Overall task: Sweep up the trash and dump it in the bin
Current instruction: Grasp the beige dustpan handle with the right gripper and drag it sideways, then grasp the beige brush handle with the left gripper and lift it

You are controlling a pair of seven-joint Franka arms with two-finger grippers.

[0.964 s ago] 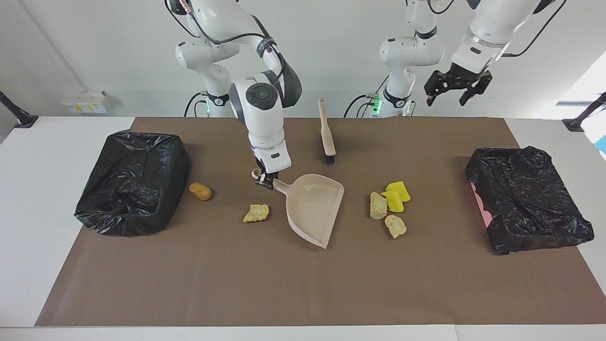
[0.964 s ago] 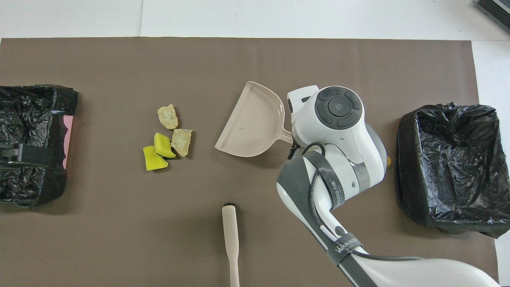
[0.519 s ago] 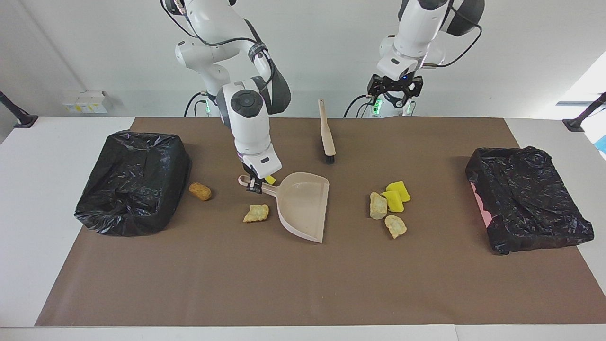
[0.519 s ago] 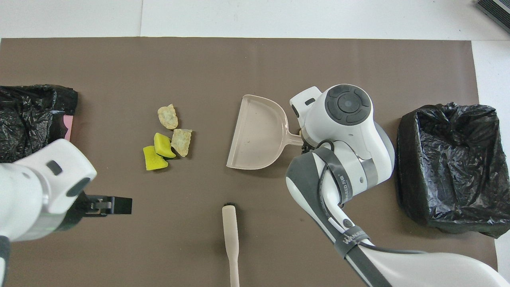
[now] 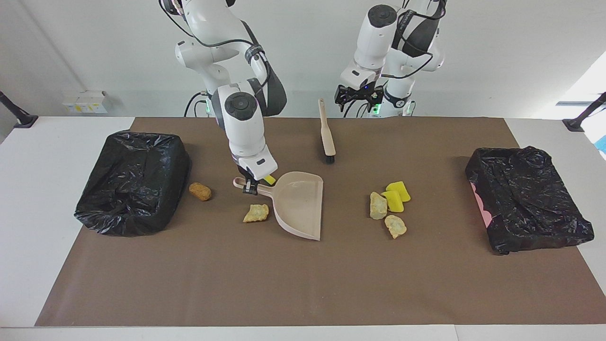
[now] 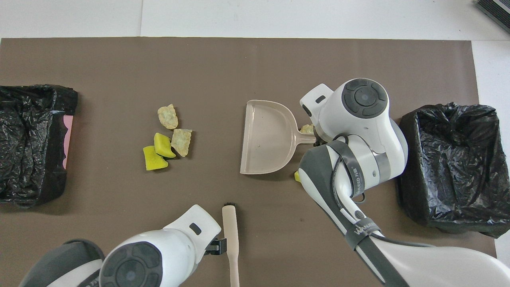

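My right gripper (image 5: pixel 249 188) is shut on the handle of the beige dustpan (image 5: pixel 301 204), which is held over the brown mat with its mouth toward the left arm's end. A beige lump (image 5: pixel 256 213) lies just beside the pan, farther from the robots than the handle. A yellow sponge (image 5: pixel 270 180) peeks out by the wrist. An orange-brown lump (image 5: pixel 200 191) sits close to one black-lined bin (image 5: pixel 132 182). A cluster of two yellow sponges (image 5: pixel 395 195) and two beige lumps (image 5: pixel 378 206) lies between pan and the other bin (image 5: pixel 525 199). My left gripper (image 5: pixel 357 98) hangs open over the brush's handle (image 6: pixel 231 243).
The beige brush (image 5: pixel 326 137) lies near the robots with its black bristles pointing away from them. The brown mat (image 6: pixel 255 59) covers most of the white table. In the overhead view the right arm's wrist (image 6: pixel 358 119) hides the end of the pan's handle.
The right arm has turned the dustpan and drawn it toward the right arm's end. The left arm has swung from over the bin at its end to over the brush handle.
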